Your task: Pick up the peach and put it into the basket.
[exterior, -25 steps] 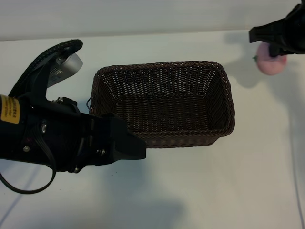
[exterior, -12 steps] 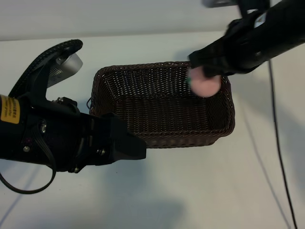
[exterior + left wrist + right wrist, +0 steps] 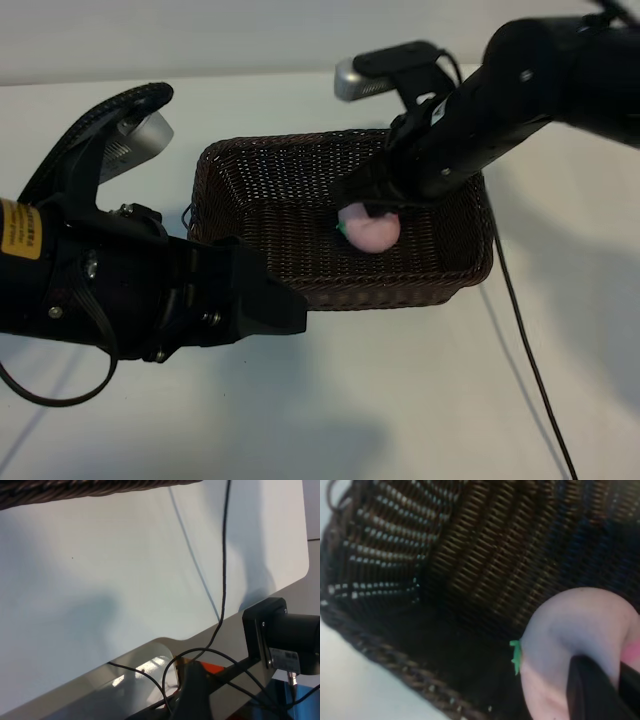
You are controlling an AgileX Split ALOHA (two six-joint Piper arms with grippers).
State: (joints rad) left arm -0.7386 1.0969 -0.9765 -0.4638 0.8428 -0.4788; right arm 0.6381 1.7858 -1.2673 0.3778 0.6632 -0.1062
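The peach (image 3: 370, 232), pale pink with a small green stem, hangs inside the dark brown woven basket (image 3: 330, 295), just above its floor near the middle right. My right gripper (image 3: 377, 207) reaches down over the far rim and is shut on the peach. In the right wrist view the peach (image 3: 570, 645) fills the corner with a black finger (image 3: 587, 692) pressed on it, and the basket's inner wall and braided rim (image 3: 385, 655) lie behind. My left arm (image 3: 150, 280) stays parked by the basket's left near corner, holding nothing.
A black cable (image 3: 530, 360) trails from the right arm across the white table, right of the basket. The left wrist view shows the basket's rim (image 3: 75, 490), the bare tabletop, its edge and a black mount (image 3: 280, 635) beyond.
My right gripper has carried the peach from the table's far right corner leftward over the basket rim and down into the basket. The left arm has not moved.
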